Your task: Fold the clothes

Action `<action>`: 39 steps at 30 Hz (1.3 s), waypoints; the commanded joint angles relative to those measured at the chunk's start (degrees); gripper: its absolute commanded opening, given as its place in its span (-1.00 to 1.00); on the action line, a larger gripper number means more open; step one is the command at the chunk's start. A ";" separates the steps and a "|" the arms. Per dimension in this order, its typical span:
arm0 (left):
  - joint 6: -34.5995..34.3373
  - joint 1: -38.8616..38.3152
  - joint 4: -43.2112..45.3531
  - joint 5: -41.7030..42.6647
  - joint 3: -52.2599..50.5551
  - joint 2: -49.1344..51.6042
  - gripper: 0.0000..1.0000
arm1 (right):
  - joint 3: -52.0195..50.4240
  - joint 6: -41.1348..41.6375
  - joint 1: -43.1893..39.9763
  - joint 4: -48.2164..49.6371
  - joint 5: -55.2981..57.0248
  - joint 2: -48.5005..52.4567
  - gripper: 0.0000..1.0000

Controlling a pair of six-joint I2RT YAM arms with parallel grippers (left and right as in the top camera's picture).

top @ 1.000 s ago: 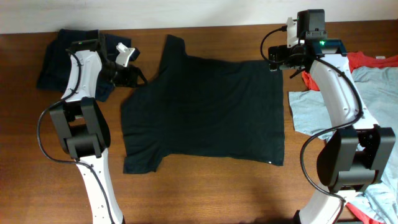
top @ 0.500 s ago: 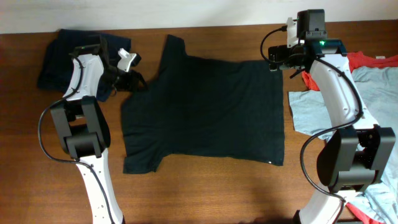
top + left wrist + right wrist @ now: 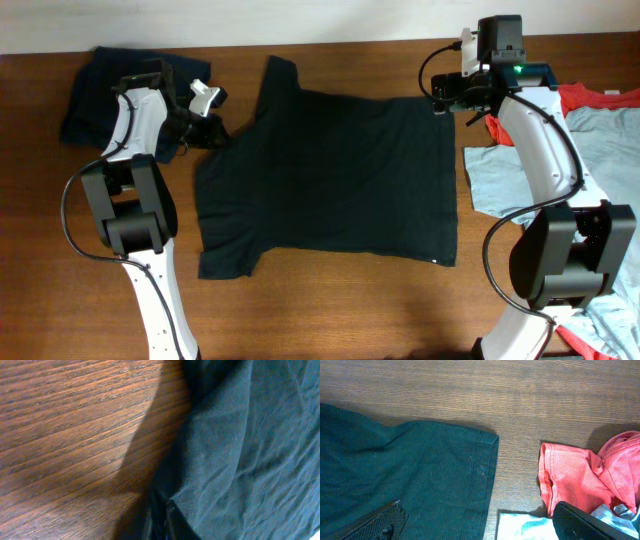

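The black T-shirt point(image 3: 330, 180) lies flat on the surface point(image 3: 330, 310), its long axis running nine to three, collar end at nine. The left gripper point(image 3: 205, 125) sits at its edge, ten o'clock from the shirt's middle. I cannot tell whether it has clamped on cloth. The right gripper point(image 3: 443, 98) hangs released over the two o'clock corner.

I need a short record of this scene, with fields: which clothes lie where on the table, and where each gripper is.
black T-shirt: spread flat mid-table, sleeves toward the left, hem toward the right
white label: at the near hem corner
left gripper: at the shirt's left edge; nearly shut
right gripper: open, over the shirt's far right corner
dark navy garment: folded flat, far left
red-orange shirt: far right
light blue-grey shirt: right, beside the hem
table: brown wood
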 commanded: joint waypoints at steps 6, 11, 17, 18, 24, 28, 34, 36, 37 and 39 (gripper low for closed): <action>0.81 -0.04 -0.70 -0.02 1.29 0.70 -0.99 | 0.02 0.26 0.26 -0.04 0.13 0.09 0.97; 0.57 -1.33 -2.82 -1.11 4.15 0.48 -0.99 | 0.02 0.26 0.26 -0.04 0.13 0.09 0.97; 0.55 -4.92 -6.64 -4.70 8.44 0.26 -0.99 | 0.02 0.26 0.26 -0.04 0.13 0.09 0.97; 0.55 -5.68 -7.15 -5.68 8.81 0.26 -0.99 | 0.02 0.26 0.26 -0.04 0.13 0.09 0.97; -0.24 -11.39 -9.68 -12.81 9.01 0.26 -0.99 | 0.02 0.26 0.26 -0.04 0.13 0.09 0.97; -3.67 -14.91 -10.95 -15.65 9.01 0.26 -0.99 | 0.02 0.26 0.26 -0.04 0.13 0.09 0.97; -11.39 -18.73 -13.31 -19.10 9.01 0.26 -0.99 | 0.02 0.26 0.26 -0.04 0.13 0.09 0.97; -12.87 -19.71 -13.73 -19.19 9.01 0.26 -0.99 | 0.02 0.26 0.26 -0.04 0.13 0.09 0.97; -14.10 -20.24 -13.79 -19.93 9.01 0.26 -0.99 | 0.02 0.26 0.26 -0.04 0.13 0.09 0.97; -16.26 -21.38 -13.75 -22.97 9.01 0.26 -0.99 | 0.02 0.26 0.26 -0.04 0.13 0.09 0.97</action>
